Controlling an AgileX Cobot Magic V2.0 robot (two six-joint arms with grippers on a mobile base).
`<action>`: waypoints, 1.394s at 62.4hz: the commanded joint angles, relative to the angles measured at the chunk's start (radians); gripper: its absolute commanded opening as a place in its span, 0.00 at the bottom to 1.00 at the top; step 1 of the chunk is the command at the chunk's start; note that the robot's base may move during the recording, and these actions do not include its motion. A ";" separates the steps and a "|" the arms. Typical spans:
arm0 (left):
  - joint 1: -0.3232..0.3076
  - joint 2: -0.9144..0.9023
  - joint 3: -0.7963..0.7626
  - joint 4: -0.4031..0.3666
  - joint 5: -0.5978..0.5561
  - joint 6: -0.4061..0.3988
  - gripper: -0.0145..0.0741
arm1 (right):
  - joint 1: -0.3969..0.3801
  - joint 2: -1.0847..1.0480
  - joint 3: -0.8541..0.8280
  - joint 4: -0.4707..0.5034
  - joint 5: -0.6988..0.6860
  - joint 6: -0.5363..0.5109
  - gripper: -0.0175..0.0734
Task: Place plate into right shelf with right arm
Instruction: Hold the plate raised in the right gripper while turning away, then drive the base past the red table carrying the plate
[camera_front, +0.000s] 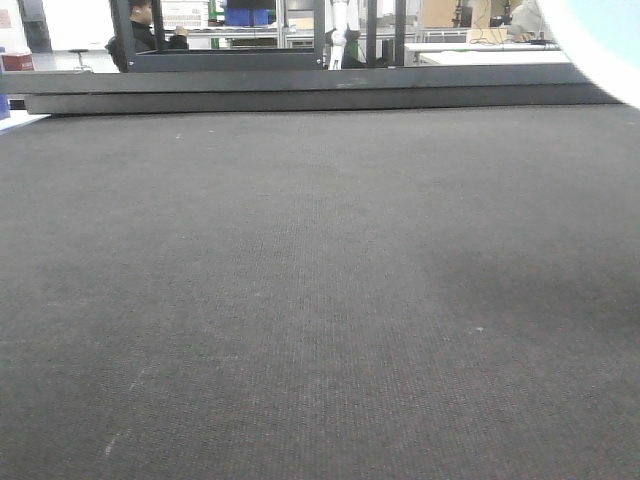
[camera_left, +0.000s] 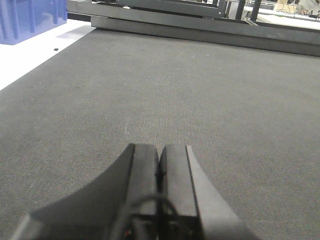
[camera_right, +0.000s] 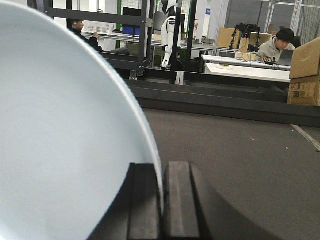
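Right wrist-mounted view: the black two-finger right tool is clenched on the round, glossy white plate with a faint bluish tint. The plate's thin rim is pinched between the two pads at the bottom of the frame. The plate stands on edge and fills the left half of this view, its curved edge sweeping from the upper left down into the grip. To the right of it lies the dark grey woven tabletop, bounded at the back by a long black metal frame rail. Past the rail a seated person in a grey hoodie works at a white desk, and brown cardboard boxes stand at the right edge.

In the exterior front-facing view the plate shows only as a pale, blurred arc in the top right corner, above the far edge of the tabletop.

In the left wrist-mounted view the black left tool is clenched on itself, pads touching, low over the tabletop. A blue plastic crate stands on a white surface beside the mat, at the far left.
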 joint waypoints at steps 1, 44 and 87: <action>-0.002 -0.010 0.010 -0.008 -0.090 -0.007 0.02 | -0.006 0.007 -0.031 -0.004 -0.092 -0.005 0.25; -0.002 -0.010 0.010 -0.008 -0.090 -0.007 0.02 | -0.006 0.007 -0.031 -0.004 -0.092 -0.005 0.25; -0.002 -0.010 0.010 -0.008 -0.090 -0.007 0.02 | -0.006 0.007 -0.031 -0.004 -0.092 -0.005 0.25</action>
